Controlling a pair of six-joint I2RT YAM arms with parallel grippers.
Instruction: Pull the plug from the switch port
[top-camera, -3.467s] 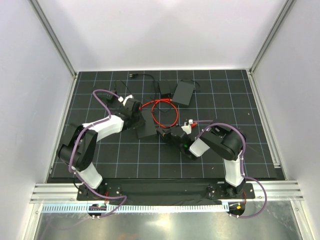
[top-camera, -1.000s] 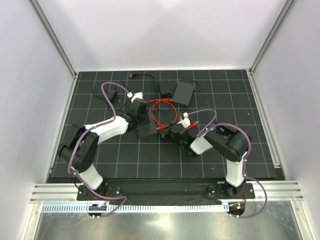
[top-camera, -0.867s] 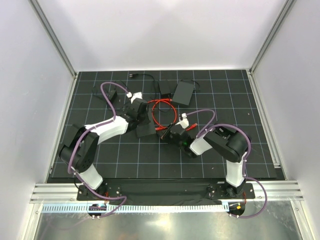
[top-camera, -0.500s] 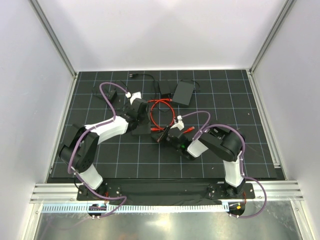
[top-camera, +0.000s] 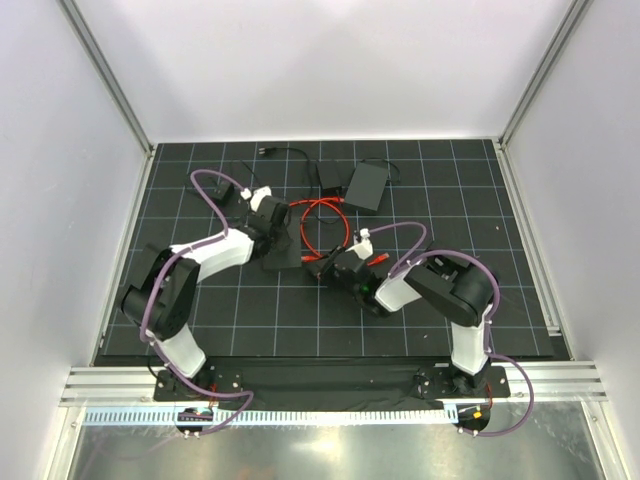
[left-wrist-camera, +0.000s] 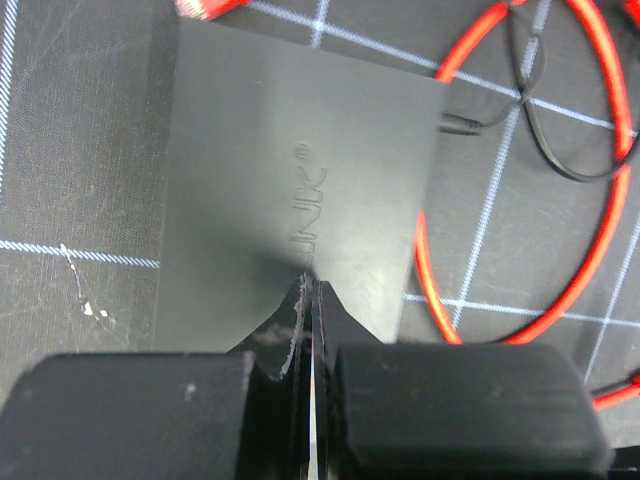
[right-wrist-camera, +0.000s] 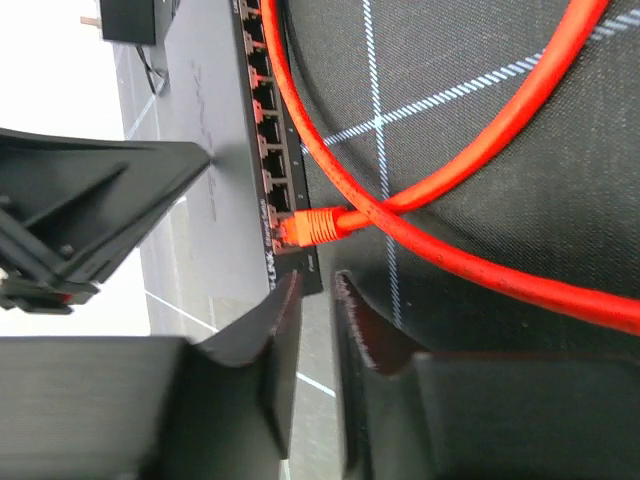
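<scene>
Sitting flat near the middle of the mat (top-camera: 430, 170), the switch (left-wrist-camera: 300, 150) is a thin dark grey box with a faint logo on its top and a row of ports along one edge. The red plug (right-wrist-camera: 318, 226) is seated in the end port, and its red cable (right-wrist-camera: 460, 165) loops away over the mat. The left gripper (left-wrist-camera: 308, 290) has its fingers pressed together, holding nothing, with the tips bearing down on the top of the switch. The right gripper (right-wrist-camera: 318, 280) has its fingers only slightly apart and empty, their tips just short of the plug. The mat is black with white grid lines, enclosed by plain white walls (top-camera: 320, 70).
</scene>
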